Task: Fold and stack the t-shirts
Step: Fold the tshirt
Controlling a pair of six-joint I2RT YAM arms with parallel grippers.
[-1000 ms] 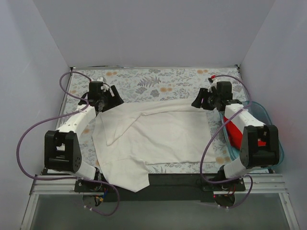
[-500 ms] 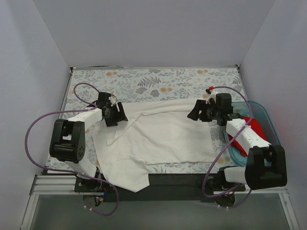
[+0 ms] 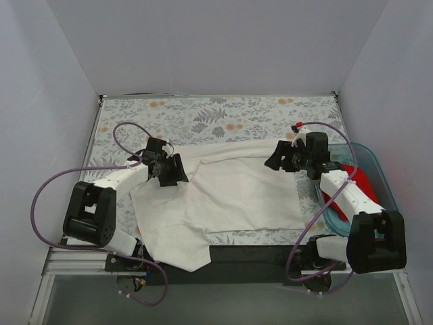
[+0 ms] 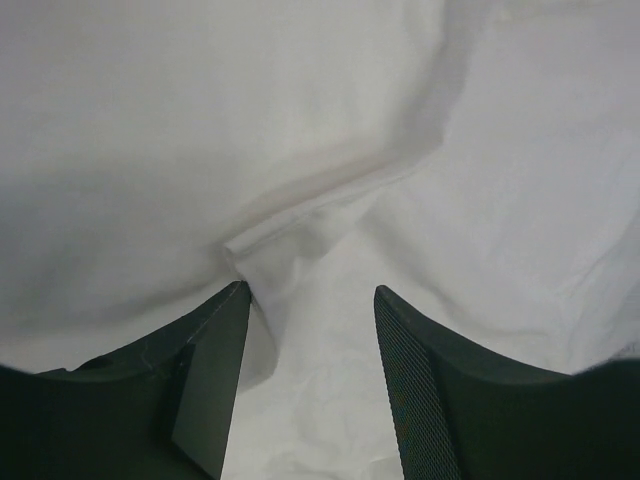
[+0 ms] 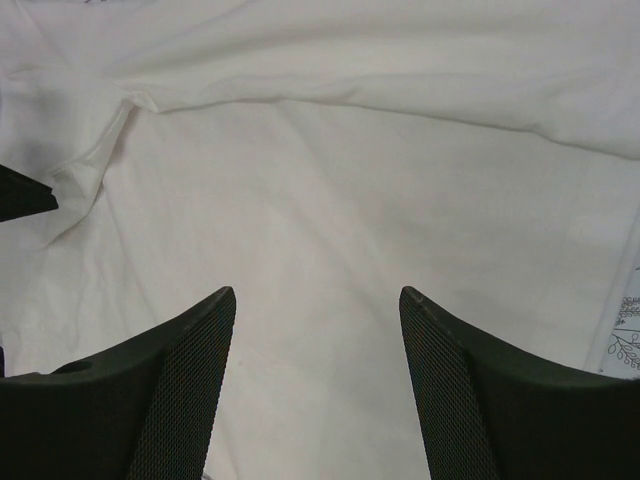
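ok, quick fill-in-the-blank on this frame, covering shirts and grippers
1. The shirt spread on the table is ____ in colour.
2. The red shirt lies in the tub at the table's ____ edge.
3. The left gripper and the right gripper are both over the spread shirt with jaws ____.

Missing words: white; right; open.

Upper frame: floral table cover (image 3: 216, 112) lies bare up to the back wall (image 3: 216, 47), open passage.
Centre: white t-shirt (image 3: 237, 193) lies flat and low, passable above.
Right edge: blue tub (image 3: 377, 166) rim blocks sideways travel.
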